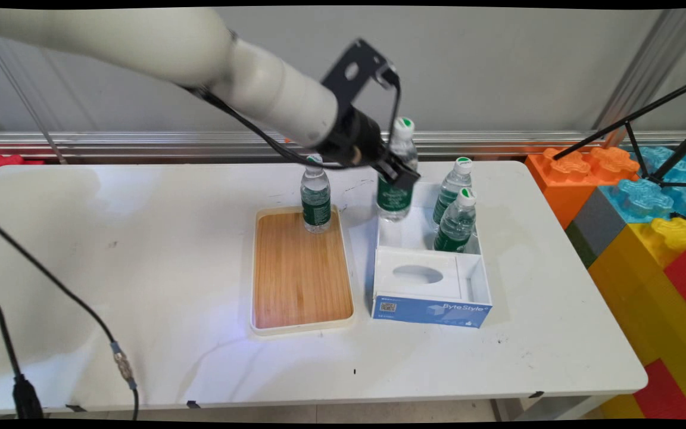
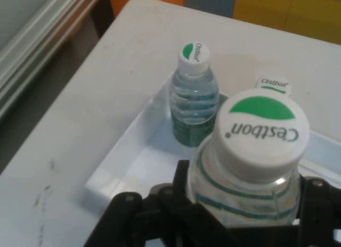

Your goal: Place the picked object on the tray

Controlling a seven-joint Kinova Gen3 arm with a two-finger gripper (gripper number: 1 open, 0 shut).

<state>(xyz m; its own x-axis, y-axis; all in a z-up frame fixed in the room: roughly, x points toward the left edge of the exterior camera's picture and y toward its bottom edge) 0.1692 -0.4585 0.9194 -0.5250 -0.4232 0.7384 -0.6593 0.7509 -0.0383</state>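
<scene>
The white arm (image 1: 200,59) slants down from upper left, hand (image 1: 399,173) clamped shut (fingers gripping).

Two bottles (image 1: 455,213) stand close together at the right of the white box (image 1: 479,280), blocking that side. The wooden tray (image 1: 301,280) is free except one bottle (image 1: 315,199) at its far end.

A tray (image 1: 301,298) lies mid-table (image 1: 140,268), one bottle (image 1: 315,199) on its far edge; just right, a box (image 1: 432,310) holds two bottles (image 1: 456,220) at its far right corner; a gripped bottle (image 1: 395,179) hangs over its far left corner.

Green-labelled clear bottles (image 1: 316,199) (white-green caps); wood-grain tray (image 1: 301,274); blue-fronted white box (image 1: 432,310).
</scene>
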